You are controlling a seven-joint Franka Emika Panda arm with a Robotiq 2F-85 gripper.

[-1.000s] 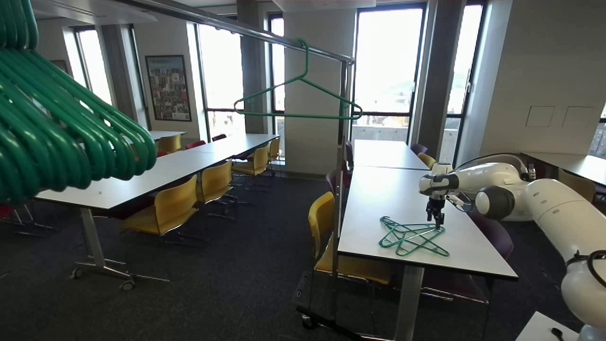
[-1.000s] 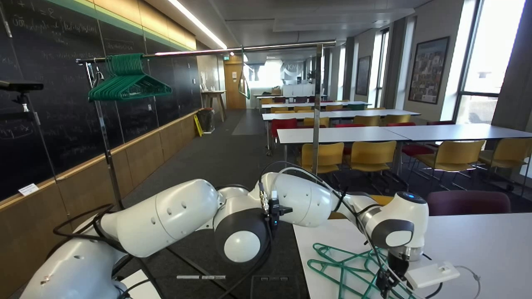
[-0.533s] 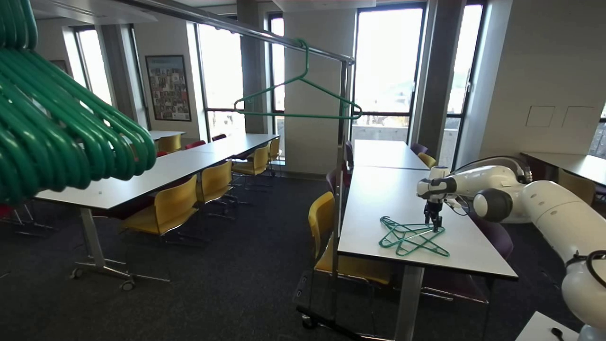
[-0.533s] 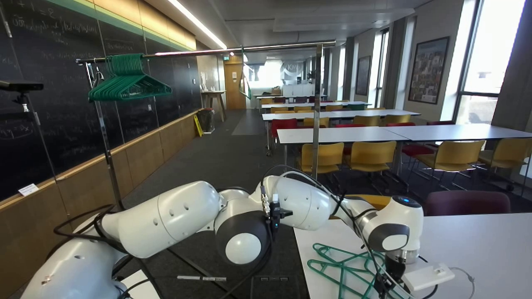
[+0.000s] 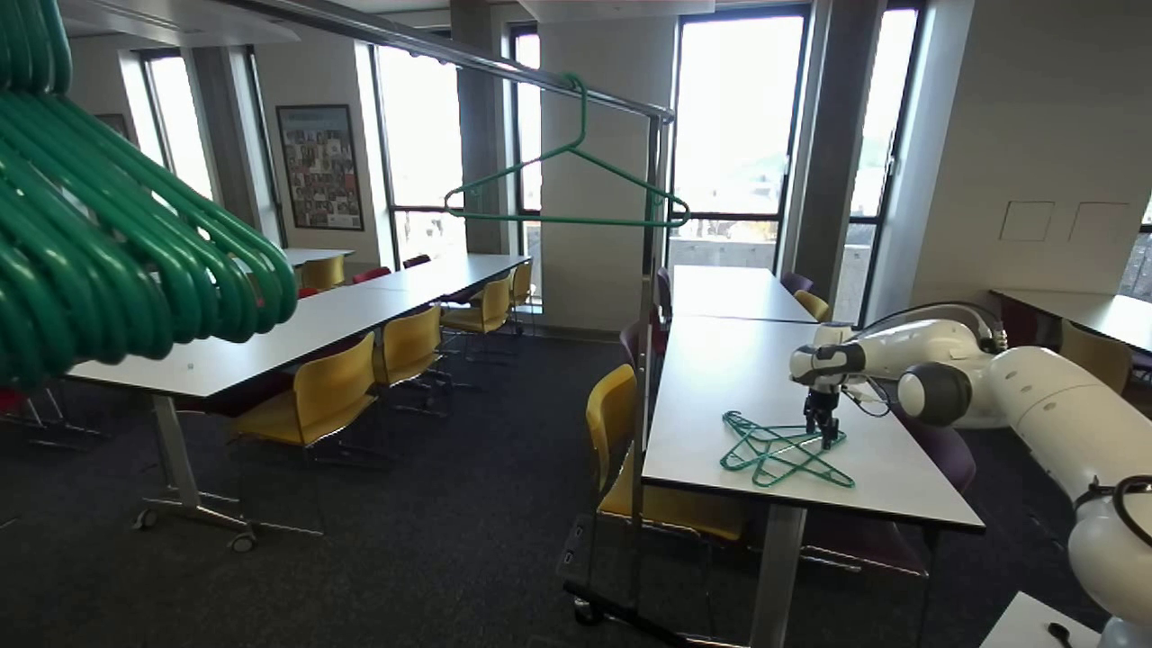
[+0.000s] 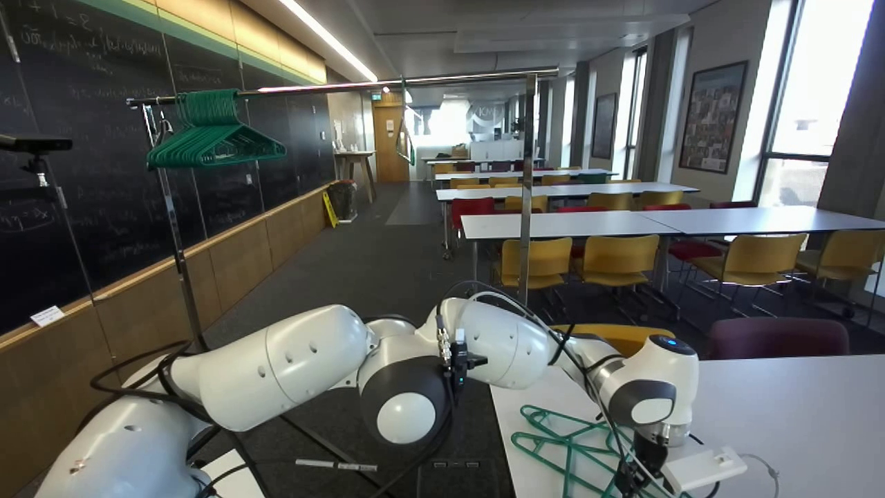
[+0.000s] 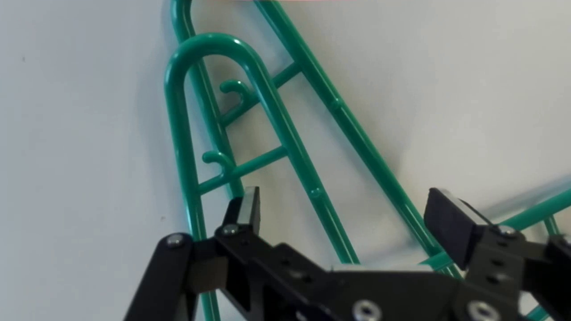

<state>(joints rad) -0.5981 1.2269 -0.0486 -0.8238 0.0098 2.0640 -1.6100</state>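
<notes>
Since the earlier frame the gripper (image 7: 345, 209) has shifted slightly toward the near end of the table (image 5: 729, 369), perhaps lower too; the hangers (image 7: 302, 171) lie as they were, overlapping on it. The jaws stand wide apart, holding nothing; tubes of more than one hanger pass between the fingers (image 7: 450, 227), and contact is hard to tell. A clean hold calls for centring on a single tube, away from the crossing by one fingertip, and coming down straight; closing here could pinch two hangers together. A rack (image 6: 528, 180) carries a hanger bunch (image 6: 200, 142) and a lone hanger (image 5: 576, 220). The rack and a chair (image 5: 612, 400) appear close to the table's corner, likely limiting room there.
</notes>
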